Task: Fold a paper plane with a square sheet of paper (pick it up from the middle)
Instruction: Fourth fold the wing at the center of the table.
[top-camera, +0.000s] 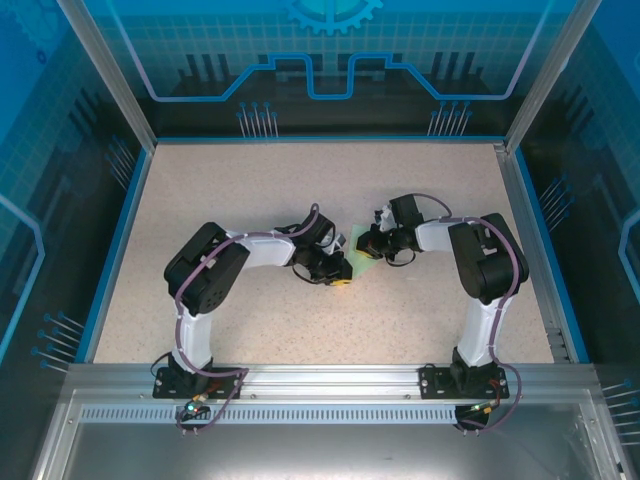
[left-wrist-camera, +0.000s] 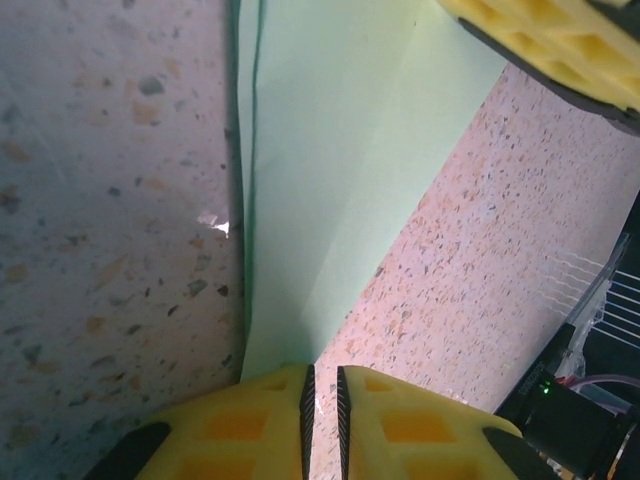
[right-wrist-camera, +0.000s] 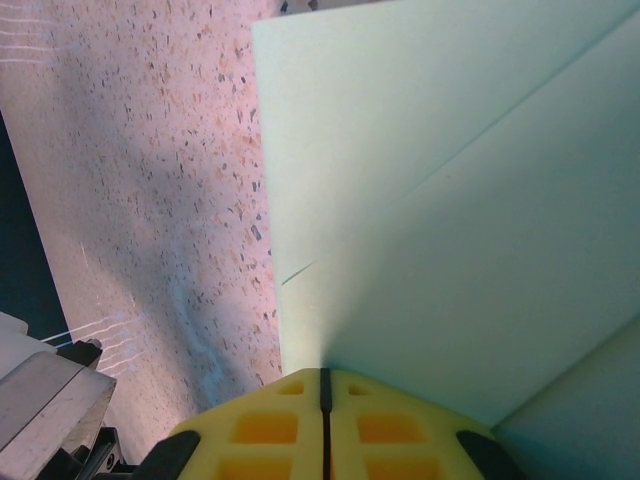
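The pale mint-green sheet of paper (top-camera: 363, 250) is in the middle of the speckled beige desk (top-camera: 250, 200), caught between the two arms where they meet. Only a small part of it shows from above.

The right hand (top-camera: 375, 243) comes in from the right. In its wrist view the two yellow fingers are pressed flat together on the sheet's edge (right-wrist-camera: 323, 378). The paper (right-wrist-camera: 450, 200) fans up and away from that seam, with a straight crease running diagonally across it and a second layer showing at the near right corner.

The left hand (top-camera: 338, 275) reaches in from the left, just near of the sheet. In its wrist view the hand (left-wrist-camera: 322, 375) is narrow, with a thin slit between its yellow fingers. The sheet (left-wrist-camera: 330, 180) tapers down to the left finger's tip, with a sharp fold along its left side. Whether the paper is nipped there or merely touched I cannot tell. The right hand's yellow fingers (left-wrist-camera: 550, 40) sit on the sheet's right edge.
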